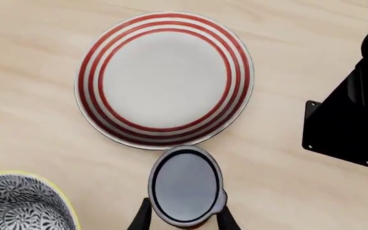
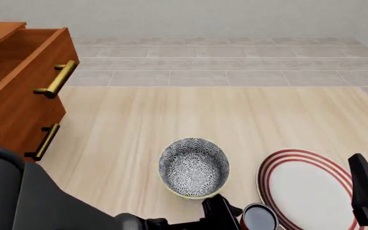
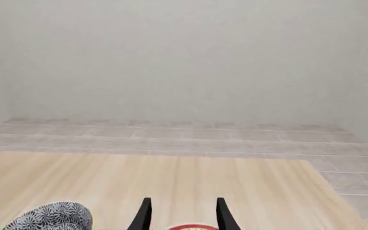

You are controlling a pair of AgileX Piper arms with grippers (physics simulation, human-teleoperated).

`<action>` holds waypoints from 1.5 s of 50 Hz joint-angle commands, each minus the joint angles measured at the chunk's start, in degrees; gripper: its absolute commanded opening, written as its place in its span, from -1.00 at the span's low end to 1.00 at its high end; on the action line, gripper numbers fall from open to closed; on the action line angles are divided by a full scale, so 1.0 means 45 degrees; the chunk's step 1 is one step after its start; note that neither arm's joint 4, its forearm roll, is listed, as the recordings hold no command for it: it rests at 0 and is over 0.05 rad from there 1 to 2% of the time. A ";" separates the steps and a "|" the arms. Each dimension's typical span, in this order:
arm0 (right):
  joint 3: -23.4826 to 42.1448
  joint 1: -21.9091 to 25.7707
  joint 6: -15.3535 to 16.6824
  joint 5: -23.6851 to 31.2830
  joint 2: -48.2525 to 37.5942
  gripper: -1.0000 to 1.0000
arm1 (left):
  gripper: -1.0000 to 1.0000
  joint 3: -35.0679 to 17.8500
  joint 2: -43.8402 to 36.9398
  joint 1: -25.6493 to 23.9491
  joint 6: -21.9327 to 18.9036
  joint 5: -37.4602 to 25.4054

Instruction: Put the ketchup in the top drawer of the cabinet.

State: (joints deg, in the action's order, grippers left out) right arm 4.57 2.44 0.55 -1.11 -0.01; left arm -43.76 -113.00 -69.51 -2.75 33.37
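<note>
At the bottom edge of the front view, just right of centre, the ketchup (image 2: 259, 218) is seen clamped between the fingers of the left end effector (image 2: 235, 215), close beside the red-striped plate (image 2: 280, 165) and in front of the patterned bowl (image 2: 193, 167). In the left wrist view the can's grey top (image 1: 185, 186) is framed by the two dark fingers, with the plate directly beyond it on the table (image 1: 30, 72). The right end effector (image 3: 180, 218) is held with its fingers apart and nothing between them.

The top drawer (image 2: 24, 72) is seen pulled open at the upper left of the front view, well apart from the can, with the cabinet (image 2: 5, 129) below it. The long carry across the frame is judged the main risk: the can could slip if the grip sits low on a smooth wall, the bowl could be clipped if the can is not raised high enough, and the drawer front or its brass handle (image 2: 57, 79) could be struck on a low approach.

No writing can be read; the label is hidden from above.
</note>
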 commanded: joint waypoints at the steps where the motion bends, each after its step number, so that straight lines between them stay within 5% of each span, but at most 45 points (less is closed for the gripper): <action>1: -0.0013 0.0072 0.0013 0.0036 0.0000 1.00 | 1.00 -0.0321 -0.0070 -0.0196 -0.0147 -0.0329; 20: -0.0087 0.0028 -0.0013 -0.0032 0.0000 1.00 | 1.00 -0.0509 -0.0109 -0.0377 -0.0268 -0.0335; 21: -0.0067 0.0022 -0.0027 -0.0011 0.0000 1.00 | -1.00 -0.0431 -0.0066 -0.0277 -0.0285 -0.0186; 38: -0.0056 0.0011 0.0013 0.0010 0.0000 1.00 | -1.00 -0.0060 0.1628 0.0063 -0.0719 -0.0771; 75: 0.0056 0.0040 0.0065 0.0084 0.0000 1.00 | -1.00 0.2346 0.7194 0.1907 0.0199 -0.2468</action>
State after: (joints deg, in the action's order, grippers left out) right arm 4.42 2.62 0.81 -1.03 -0.01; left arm -36.16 -87.69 -63.75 -1.80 24.40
